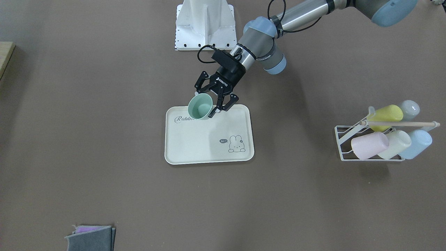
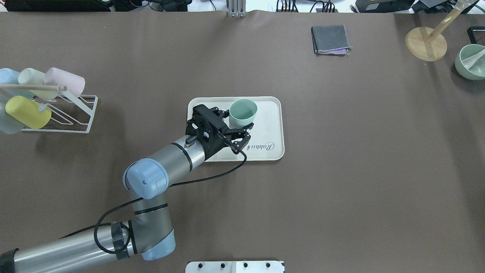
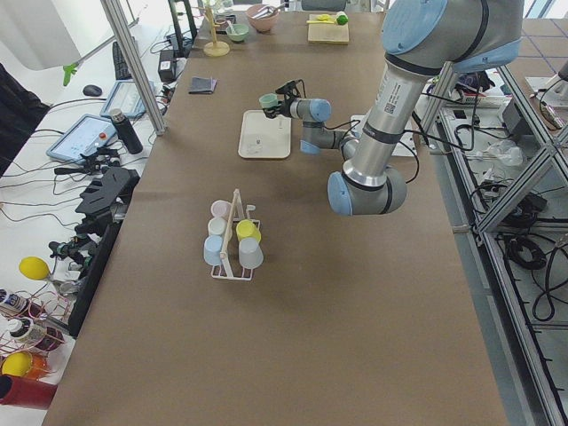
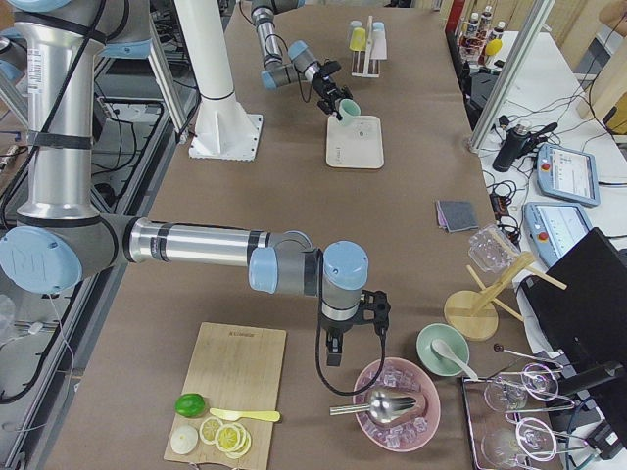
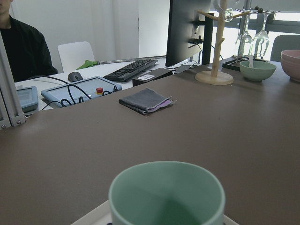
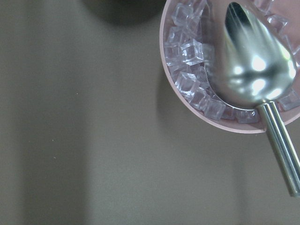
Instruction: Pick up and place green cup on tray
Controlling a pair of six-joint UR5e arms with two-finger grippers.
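The green cup (image 1: 200, 107) is a mint tumbler held upright between the fingers of my left gripper (image 1: 209, 103), which is shut on its sides. It hangs a little above the cream tray (image 1: 195, 146) with the "Rabbit" script and bunny. From overhead the cup (image 2: 243, 112) shows over the tray (image 2: 271, 117), with the left gripper (image 2: 238, 123) beside it. The left wrist view shows the cup's rim (image 5: 167, 187) and inside, with the table beyond. My right gripper (image 4: 332, 356) is far off by a pink bowl of ice (image 4: 397, 403); it is open.
A white wire rack (image 2: 75, 113) with yellow, pink, cream and light blue cups stands at the table's left. A folded grey cloth (image 2: 330, 39), a wooden stand (image 2: 426, 43) and a green bowl (image 2: 470, 61) lie far right. The ice bowl (image 6: 187, 61) holds a metal scoop (image 6: 253, 65).
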